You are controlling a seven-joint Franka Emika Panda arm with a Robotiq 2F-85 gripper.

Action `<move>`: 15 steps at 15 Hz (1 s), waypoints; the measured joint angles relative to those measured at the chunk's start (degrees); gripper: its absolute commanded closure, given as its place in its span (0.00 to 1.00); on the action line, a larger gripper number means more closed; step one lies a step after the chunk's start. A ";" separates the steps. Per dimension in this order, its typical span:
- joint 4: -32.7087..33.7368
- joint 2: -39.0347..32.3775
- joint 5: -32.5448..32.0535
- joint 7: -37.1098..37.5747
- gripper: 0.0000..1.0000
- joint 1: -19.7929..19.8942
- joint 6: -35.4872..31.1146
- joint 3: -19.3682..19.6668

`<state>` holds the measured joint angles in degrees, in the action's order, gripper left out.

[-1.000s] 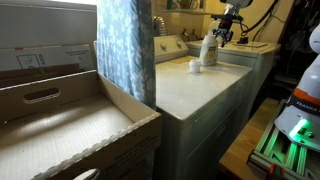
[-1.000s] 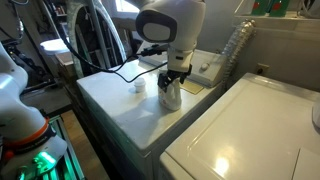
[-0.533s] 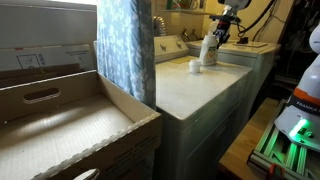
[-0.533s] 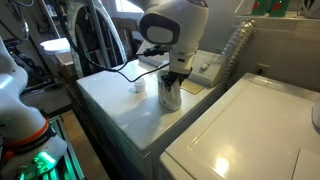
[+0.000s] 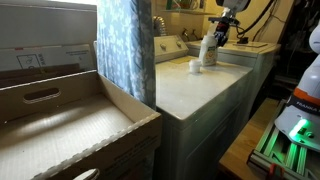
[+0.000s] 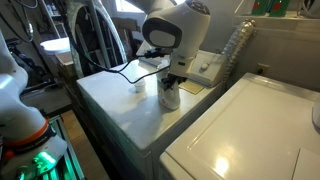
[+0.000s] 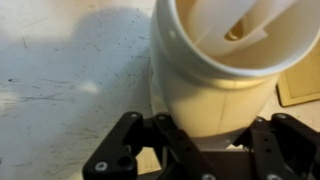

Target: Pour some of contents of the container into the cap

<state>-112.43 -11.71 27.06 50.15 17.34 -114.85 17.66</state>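
The container (image 5: 207, 52) is a small white bottle standing upright on the white machine top (image 5: 190, 90). My gripper (image 5: 214, 40) comes down on it from above. In the wrist view the container (image 7: 225, 70) fills the upper right of the frame, its open mouth showing something pale yellow inside, and the black fingers (image 7: 135, 150) press against both its sides near the top, so my gripper (image 7: 205, 128) is shut on it. The cap (image 5: 195, 66) is a short white cup standing just beside the container. In an exterior view the cap (image 6: 138, 86) sits apart from the container (image 6: 171, 96) and my gripper (image 6: 172, 82).
A blue patterned curtain (image 5: 125, 45) and an open cardboard box (image 5: 70, 125) fill the foreground. A control panel (image 6: 207, 68) lies behind the container. A second white machine (image 6: 250, 130) adjoins. A black cable (image 6: 115, 70) runs across the top.
The jaws have closed in from wide open onto the container's sides. The arm has shifted only slightly; container and cap stay where they were.
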 measured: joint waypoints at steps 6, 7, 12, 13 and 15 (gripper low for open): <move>0.01 -0.19 1.20 -0.88 1.00 0.14 1.01 -0.20; 0.01 -0.20 1.30 -1.08 1.00 0.17 1.02 -0.19; 0.09 -0.28 2.10 -3.24 1.00 0.27 1.02 -0.19; 0.17 -0.31 2.29 -3.71 1.00 0.27 1.02 -0.23; 0.42 -0.42 2.94 -4.65 1.00 0.27 1.02 -0.34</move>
<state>-112.01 -12.13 30.00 45.50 17.61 -113.84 17.32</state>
